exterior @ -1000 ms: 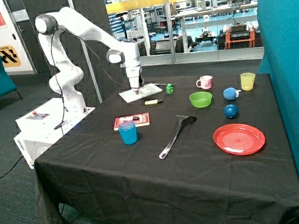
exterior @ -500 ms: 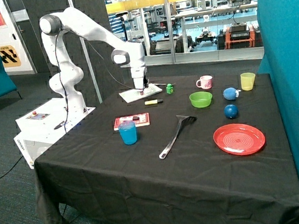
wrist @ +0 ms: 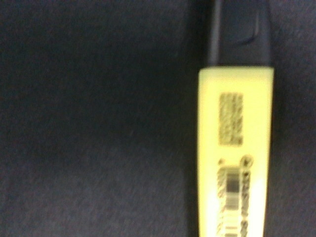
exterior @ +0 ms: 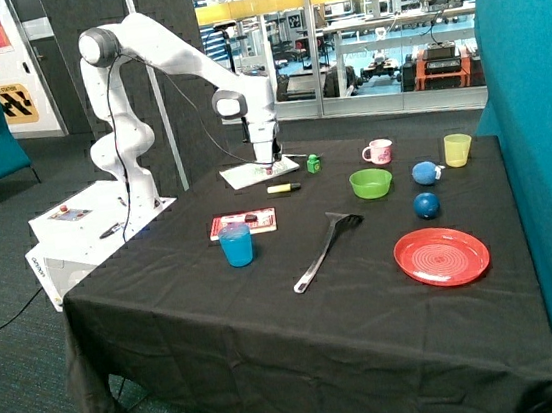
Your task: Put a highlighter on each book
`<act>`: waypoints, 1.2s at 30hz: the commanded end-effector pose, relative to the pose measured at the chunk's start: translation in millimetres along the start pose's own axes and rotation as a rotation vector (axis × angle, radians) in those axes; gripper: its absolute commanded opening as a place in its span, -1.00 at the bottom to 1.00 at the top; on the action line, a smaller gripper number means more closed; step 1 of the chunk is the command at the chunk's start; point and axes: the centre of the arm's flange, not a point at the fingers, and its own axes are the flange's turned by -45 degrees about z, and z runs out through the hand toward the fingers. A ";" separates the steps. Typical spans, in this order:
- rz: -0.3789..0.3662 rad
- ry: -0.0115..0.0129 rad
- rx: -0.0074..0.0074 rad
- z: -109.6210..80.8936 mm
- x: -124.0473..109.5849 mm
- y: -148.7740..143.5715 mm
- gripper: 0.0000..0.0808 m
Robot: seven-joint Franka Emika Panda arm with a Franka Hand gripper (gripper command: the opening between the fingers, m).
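The white book (exterior: 247, 177) lies at the table's far edge, below the arm. My gripper (exterior: 270, 170) hangs low over the end of that book nearest the green cube. A yellow highlighter (exterior: 284, 187) with a black cap lies on the black cloth just in front of the white book. It fills the wrist view (wrist: 235, 153), seen close on the cloth. The red book (exterior: 228, 226) lies nearer the front, behind the blue cup, with a small dark pen-like thing (exterior: 250, 217) on it.
A blue cup (exterior: 236, 245) stands in front of the red book. A black spatula (exterior: 324, 249) lies mid-table and a red plate (exterior: 441, 255) at the right. A green cube (exterior: 313, 164), green bowl (exterior: 371, 183), pink mug (exterior: 378, 152), yellow cup (exterior: 457, 149) and two blue balls (exterior: 426, 205) stand behind.
The gripper has moved from over the middle of the white book toward the green cube's side, ending near the yellow highlighter. Nothing on the table has moved.
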 end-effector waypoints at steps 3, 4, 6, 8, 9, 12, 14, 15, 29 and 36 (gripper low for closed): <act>0.014 -0.0049 -0.0017 1.5 18.7 9.3 1.00; 0.013 -0.0049 -0.0017 2.5 19.2 9.0 1.00; 0.011 -0.0049 -0.0017 5.0 19.9 7.8 1.00; 0.009 -0.0049 -0.0017 8.4 19.9 5.8 1.00; 0.008 -0.0049 -0.0017 10.1 19.8 4.8 1.00; 0.007 -0.0049 -0.0017 15.5 20.0 1.6 1.00; 0.007 -0.0049 -0.0017 18.3 20.6 -0.2 1.00; 0.003 -0.0049 -0.0017 19.6 21.0 -1.1 1.00; 0.003 -0.0049 -0.0017 31.7 25.9 -7.8 1.00; 0.007 -0.0049 -0.0017 37.7 27.1 -3.5 1.00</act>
